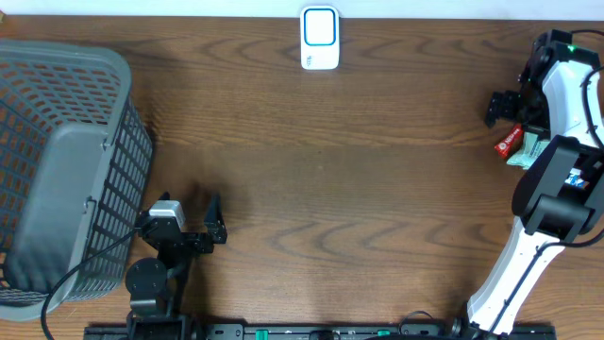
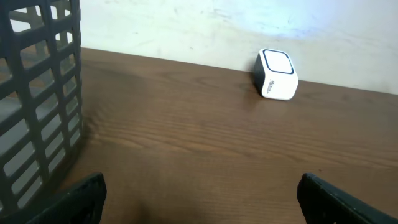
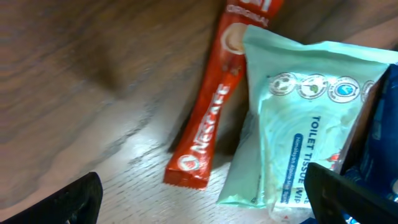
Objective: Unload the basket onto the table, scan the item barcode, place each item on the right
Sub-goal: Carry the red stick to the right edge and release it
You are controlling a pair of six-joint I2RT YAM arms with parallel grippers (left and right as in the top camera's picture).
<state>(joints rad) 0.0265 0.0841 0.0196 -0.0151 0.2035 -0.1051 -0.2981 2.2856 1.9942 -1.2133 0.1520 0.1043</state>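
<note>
Overhead looks down; low left wrist shares scanner (image 1: 320, 39).

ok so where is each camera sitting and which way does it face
overhead: fixed above the table, facing straight down; shows the left gripper and right arm.
left wrist: low on the left arm, facing across the wood to the scanner; its open fingertips sit at the bottom corners.
right wrist: on the right arm, close over a red sachet and tissue pack; fingertips at the bottom corners.
shared: overhead and left wrist both show the scanner and basket.
</note>
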